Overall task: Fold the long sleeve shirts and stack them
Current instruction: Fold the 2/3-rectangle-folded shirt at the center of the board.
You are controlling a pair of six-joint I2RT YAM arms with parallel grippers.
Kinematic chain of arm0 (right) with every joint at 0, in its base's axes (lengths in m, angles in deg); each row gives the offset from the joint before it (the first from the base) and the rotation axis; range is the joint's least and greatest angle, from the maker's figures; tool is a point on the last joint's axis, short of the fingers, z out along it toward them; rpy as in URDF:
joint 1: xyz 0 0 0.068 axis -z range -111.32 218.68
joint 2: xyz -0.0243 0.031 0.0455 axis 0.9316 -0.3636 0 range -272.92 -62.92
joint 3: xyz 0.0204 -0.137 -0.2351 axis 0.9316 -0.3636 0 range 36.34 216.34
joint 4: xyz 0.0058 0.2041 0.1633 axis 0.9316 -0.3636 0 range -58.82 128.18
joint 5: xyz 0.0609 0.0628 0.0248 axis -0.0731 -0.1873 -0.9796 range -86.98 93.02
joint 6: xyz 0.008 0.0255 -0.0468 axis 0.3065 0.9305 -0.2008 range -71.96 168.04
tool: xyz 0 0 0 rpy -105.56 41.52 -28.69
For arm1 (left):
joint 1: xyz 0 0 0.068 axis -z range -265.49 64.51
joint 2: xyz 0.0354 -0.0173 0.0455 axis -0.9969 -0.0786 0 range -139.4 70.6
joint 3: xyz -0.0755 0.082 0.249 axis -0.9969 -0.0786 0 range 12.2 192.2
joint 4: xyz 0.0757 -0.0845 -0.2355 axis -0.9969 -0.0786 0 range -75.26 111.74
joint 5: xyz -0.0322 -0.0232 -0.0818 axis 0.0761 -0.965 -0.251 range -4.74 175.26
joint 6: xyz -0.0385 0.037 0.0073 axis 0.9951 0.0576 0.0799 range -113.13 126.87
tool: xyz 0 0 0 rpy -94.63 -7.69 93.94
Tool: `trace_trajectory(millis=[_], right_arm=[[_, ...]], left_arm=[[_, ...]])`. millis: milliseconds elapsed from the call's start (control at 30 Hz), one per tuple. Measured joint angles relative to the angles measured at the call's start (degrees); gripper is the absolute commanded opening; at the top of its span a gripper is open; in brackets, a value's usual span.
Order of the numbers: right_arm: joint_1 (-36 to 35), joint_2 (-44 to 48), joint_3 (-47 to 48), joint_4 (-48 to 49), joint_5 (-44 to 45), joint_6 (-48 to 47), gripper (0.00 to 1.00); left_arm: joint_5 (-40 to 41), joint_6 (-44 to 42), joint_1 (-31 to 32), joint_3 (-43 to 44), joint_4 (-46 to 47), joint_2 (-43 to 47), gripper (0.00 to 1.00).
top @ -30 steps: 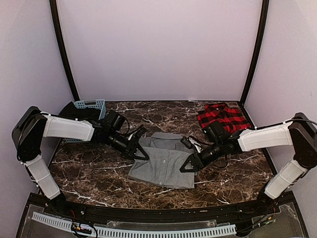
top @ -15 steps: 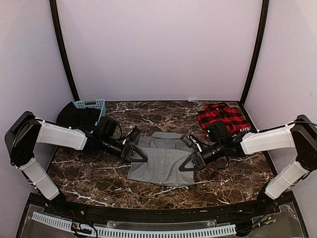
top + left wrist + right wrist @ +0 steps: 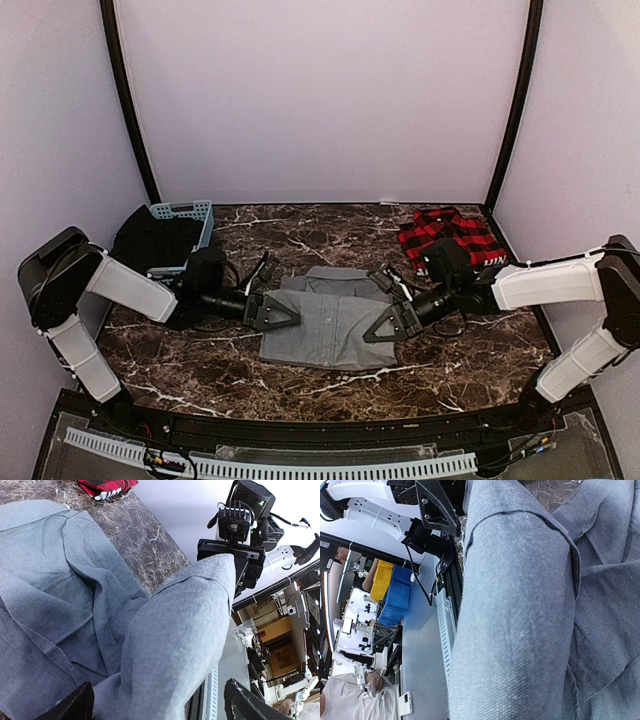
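While the grey shirt (image 3: 325, 330) lies on the worktop (image 3: 200, 350), right jaws are clamped on a raised fold of it, and left jaws gape wide at its left edge. Plaid shirt (image 3: 455, 235) sits back right.

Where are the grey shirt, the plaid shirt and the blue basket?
grey shirt (image 3: 322, 330): top view, middle of its body.
plaid shirt (image 3: 455, 235): top view, centre of the bunched cloth.
blue basket (image 3: 182, 211): top view, its lattice wall.

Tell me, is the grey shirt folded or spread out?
Partly folded: the grey shirt forms a compact rectangle, with one flap raised.
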Motion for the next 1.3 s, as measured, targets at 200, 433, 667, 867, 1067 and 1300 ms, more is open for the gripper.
trace_trajectory(millis=[200,433,667,867,1067,1300], right_arm=[[0.8,0.6,0.0,0.6,-0.6,1.0,0.00],[1.4,0.7,0.0,0.2,-1.0,1.3,0.00],[1.5,4.0,-0.6,-2.0,-0.7,3.1,0.00],[0.1,10.5,-3.2,-3.0,-0.2,7.2,0.00],[-2.5,15.8,-5.4,-3.1,0.0,12.5,0.00],[-1.3,12.2,-3.1,-4.3,0.4,12.9,0.00]], left_arm=[[-0.5,0.3,1.1,-0.6,6.7,-2.0,0.57],[-1.8,3.1,2.0,-1.7,11.1,-2.5,0.00],[-0.1,5.6,2.2,-3.0,5.6,4.5,0.00],[2.6,8.0,6.3,-4.3,-2.6,13.5,0.00],[6.2,11.2,10.7,-5.3,-9.6,20.9,0.00],[10.6,13.1,11.0,-4.1,-14.4,21.2,0.00]])
